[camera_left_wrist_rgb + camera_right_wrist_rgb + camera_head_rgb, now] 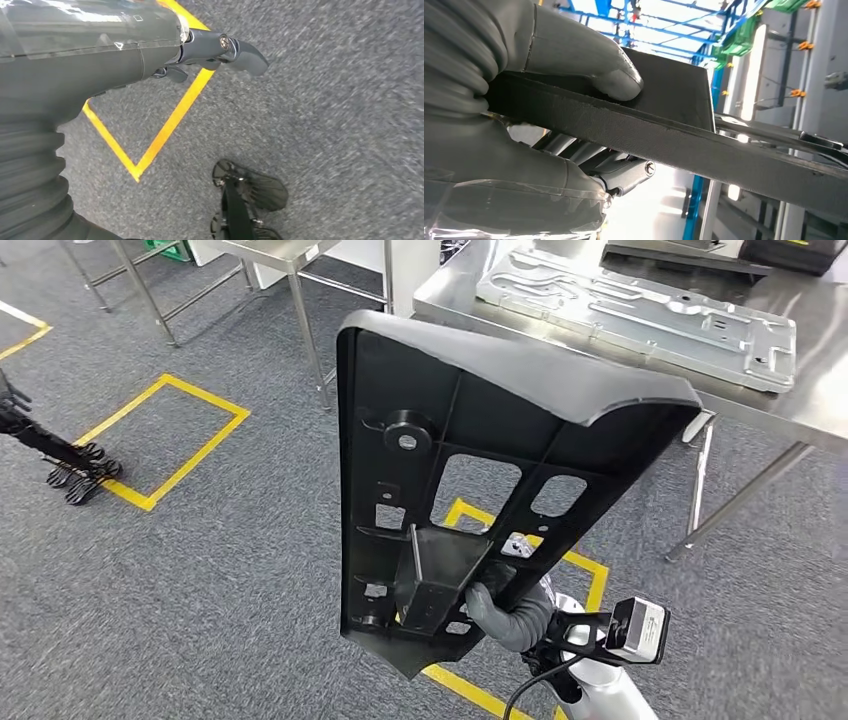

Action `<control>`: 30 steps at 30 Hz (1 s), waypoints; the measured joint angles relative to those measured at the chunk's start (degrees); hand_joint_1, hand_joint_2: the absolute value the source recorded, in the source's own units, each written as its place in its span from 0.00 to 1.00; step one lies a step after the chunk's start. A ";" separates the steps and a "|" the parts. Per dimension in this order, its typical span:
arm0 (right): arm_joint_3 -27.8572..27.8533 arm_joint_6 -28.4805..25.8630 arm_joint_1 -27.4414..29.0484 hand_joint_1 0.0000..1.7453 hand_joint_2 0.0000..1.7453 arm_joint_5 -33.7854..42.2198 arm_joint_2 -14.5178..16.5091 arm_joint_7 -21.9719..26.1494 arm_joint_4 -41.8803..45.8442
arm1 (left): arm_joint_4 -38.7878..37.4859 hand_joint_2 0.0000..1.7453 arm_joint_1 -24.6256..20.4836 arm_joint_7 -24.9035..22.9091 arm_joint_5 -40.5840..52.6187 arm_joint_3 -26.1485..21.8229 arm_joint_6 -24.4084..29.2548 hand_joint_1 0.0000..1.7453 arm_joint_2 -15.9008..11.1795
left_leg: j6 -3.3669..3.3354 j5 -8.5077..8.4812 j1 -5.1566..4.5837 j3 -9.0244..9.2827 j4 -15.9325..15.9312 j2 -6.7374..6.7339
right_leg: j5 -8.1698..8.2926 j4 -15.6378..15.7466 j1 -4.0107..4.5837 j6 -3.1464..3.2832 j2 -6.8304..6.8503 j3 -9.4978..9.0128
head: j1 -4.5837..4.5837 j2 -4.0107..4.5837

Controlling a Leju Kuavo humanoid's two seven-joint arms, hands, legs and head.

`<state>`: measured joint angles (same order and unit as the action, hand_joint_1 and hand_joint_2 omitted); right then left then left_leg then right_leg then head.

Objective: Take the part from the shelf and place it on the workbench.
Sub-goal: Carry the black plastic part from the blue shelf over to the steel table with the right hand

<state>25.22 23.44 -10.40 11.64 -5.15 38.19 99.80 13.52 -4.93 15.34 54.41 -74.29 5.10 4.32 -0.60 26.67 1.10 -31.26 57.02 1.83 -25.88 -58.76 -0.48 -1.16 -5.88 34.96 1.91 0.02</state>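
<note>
Part [470, 440]: large black moulded plastic panel, ribbed underside facing the head camera, round boss, several rectangular cutouts, curved lip along the top edge. Held upright in the air above grey carpet, just short of the steel bench [820, 390]. Right hand [497, 608] grips its lower edge; the wrist view shows the thumb [616, 82] pressed on one face, fingers under the other. Left hand [220, 50] hangs over the floor, holds nothing, fingers partly curled. No readable labels. Part's lower corner hides little of the right hand.
</note>
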 joint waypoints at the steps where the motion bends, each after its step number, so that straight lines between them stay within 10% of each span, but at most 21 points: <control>1: -0.04 -0.08 0.14 0.97 1.00 -0.05 -0.32 0.27 0.00 | 0.00 1.00 -0.01 0.13 0.10 0.00 -0.11 0.00 0.07 | -0.40 -0.14 0.06 0.00 -0.21 -0.73 | -1.44 -2.31 0.08 -0.21 1.65 1.12 | -0.01 0.00; 5: -0.20 -0.20 1.16 0.97 1.00 -0.26 -1.04 0.98 -0.07 | 0.01 1.00 0.30 0.45 0.21 0.00 -0.29 0.00 0.07 | -0.94 -0.01 -0.46 -0.12 -0.22 -3.73 | -6.90 -15.25 -0.14 -0.66 5.53 7.35 | -0.01 0.00; 11: -0.40 -0.09 1.38 0.97 1.00 -0.63 -1.28 1.03 0.08 | 0.01 1.00 -0.16 0.29 0.53 0.02 -0.14 0.00 0.08 | -0.09 0.76 -1.06 0.59 -0.04 -7.27 | 0.15 0.93 0.62 0.70 9.47 -1.49 | -0.01 -0.01; 14: -0.57 -0.04 1.35 0.97 1.00 -0.71 -1.29 0.98 0.20 | 0.01 1.00 -0.41 0.13 0.69 0.02 -0.12 0.00 0.06 | 0.79 1.17 -1.08 0.95 0.03 -8.33 | 0.30 1.54 0.62 1.40 7.89 -1.46 | -0.01 0.00; 19: -0.65 0.02 1.11 0.97 1.00 -0.74 -1.19 1.00 0.33 | 0.01 1.00 -0.22 0.03 0.74 0.04 -0.12 0.00 0.09 | 1.99 8.46 -0.46 -5.00 13.71 -2.55 | 0.86 2.10 -0.03 2.46 4.84 -1.69 | 0.01 0.00; 21: -0.67 0.04 1.22 0.97 1.00 -0.74 -1.20 1.00 0.32 | 0.01 1.00 -0.05 -0.07 0.70 0.03 -0.13 0.00 0.06 | 2.19 8.41 -0.37 -6.78 16.76 -2.23 | 0.84 1.91 -0.04 2.44 3.29 -1.64 | 0.01 0.00; 25: -0.87 0.12 1.20 0.97 1.00 -0.74 -1.22 0.99 0.32 | 0.01 1.00 -0.14 -0.06 0.64 0.04 -0.29 0.00 -0.05 | 1.89 1.29 0.17 -0.94 3.18 1.14 | 0.60 1.20 -0.12 1.64 0.48 -1.49 | 0.01 0.00; 27: -1.01 0.22 1.20 0.97 1.00 -0.72 -1.23 0.99 0.32 | 0.01 1.00 -0.22 0.00 0.60 0.04 -0.35 0.00 -0.09 | 1.32 1.05 0.09 -0.01 0.89 2.43 | 0.78 1.03 -0.18 0.87 -0.61 -0.97 | 0.01 0.00; 30: -1.37 0.45 1.33 0.97 1.00 -0.69 -1.27 1.02 0.34 | 0.01 1.00 -0.38 0.23 0.56 0.02 -0.49 0.00 -0.11 | 0.10 0.48 0.09 0.00 0.50 0.50 | 0.70 0.67 -0.22 -0.23 -0.88 -0.28 | 0.00 0.00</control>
<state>23.85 23.88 -9.07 10.96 -6.42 39.21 100.14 13.53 -5.31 15.57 54.97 -74.27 4.61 4.21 -0.50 27.15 1.19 -31.26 57.52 2.33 -25.18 -58.10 -0.70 -1.39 -6.76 34.67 1.91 0.02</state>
